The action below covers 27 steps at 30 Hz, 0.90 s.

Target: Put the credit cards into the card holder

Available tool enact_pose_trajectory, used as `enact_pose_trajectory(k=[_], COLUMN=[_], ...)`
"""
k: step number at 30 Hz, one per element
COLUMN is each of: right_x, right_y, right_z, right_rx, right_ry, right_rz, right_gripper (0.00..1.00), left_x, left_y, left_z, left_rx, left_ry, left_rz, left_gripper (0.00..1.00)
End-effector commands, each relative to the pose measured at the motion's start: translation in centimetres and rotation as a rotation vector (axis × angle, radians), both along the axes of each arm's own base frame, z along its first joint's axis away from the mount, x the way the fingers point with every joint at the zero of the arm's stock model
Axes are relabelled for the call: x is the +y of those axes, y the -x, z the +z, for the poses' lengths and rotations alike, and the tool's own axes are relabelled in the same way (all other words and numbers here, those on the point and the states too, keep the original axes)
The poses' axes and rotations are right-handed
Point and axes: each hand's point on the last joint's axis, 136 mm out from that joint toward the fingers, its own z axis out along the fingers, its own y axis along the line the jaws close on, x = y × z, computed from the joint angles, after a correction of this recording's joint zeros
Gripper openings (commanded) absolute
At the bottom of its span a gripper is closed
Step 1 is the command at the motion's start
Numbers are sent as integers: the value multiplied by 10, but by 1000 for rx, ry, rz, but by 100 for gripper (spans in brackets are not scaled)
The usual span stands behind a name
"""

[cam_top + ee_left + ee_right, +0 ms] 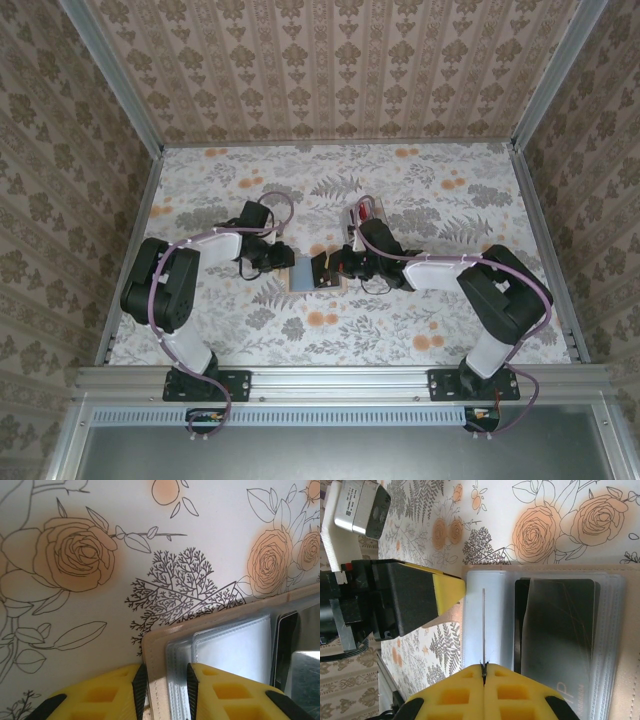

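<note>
The card holder (pixel 303 275) lies open mid-table between both arms, tan outside and grey-blue inside. My left gripper (pixel 165 690) is part open at its near corner, one black pad on the tan rim (pixel 150 660) and the other on the clear sleeves (pixel 235 645). My right gripper (pixel 483 667) is shut on a thin credit card (pixel 483 625), seen edge-on and standing upright over a grey-blue sleeve (pixel 495 610). A dark card (pixel 560 640) sits inside a sleeve of the card holder (pixel 626 680). In the top view my left gripper (pixel 283 262) and right gripper (pixel 330 268) face each other across the holder.
The left gripper's yellow and black finger (pixel 420 600) stands close beside the held card, with its white wrist camera (pixel 360 505) behind. The flowered tablecloth (pixel 400 330) spreads all round. Patterned walls and metal rails (pixel 340 380) enclose the table.
</note>
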Motion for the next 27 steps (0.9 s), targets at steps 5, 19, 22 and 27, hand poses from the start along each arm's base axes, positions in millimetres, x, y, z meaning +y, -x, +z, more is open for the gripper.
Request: enact_pose_trajectory(k=[5, 19, 22, 27], right_x=[-10, 1, 3, 8], right_y=[4, 4, 4, 3], right_z=[-13, -20, -21, -16], right_rx=[16, 41, 45, 41], right_ry=[70, 26, 16, -11], right_rz=[-18, 20, 26, 33], right_gripper=[0, 0, 0, 0], left_x=[0, -1, -2, -2], left_y=[20, 21, 21, 22], left_z=[-13, -15, -14, -16], left_rx=[72, 77, 77, 80], left_ry=[-6, -4, -4, -7], left_rz=[-11, -10, -12, -11], left_gripper=[27, 27, 27, 27])
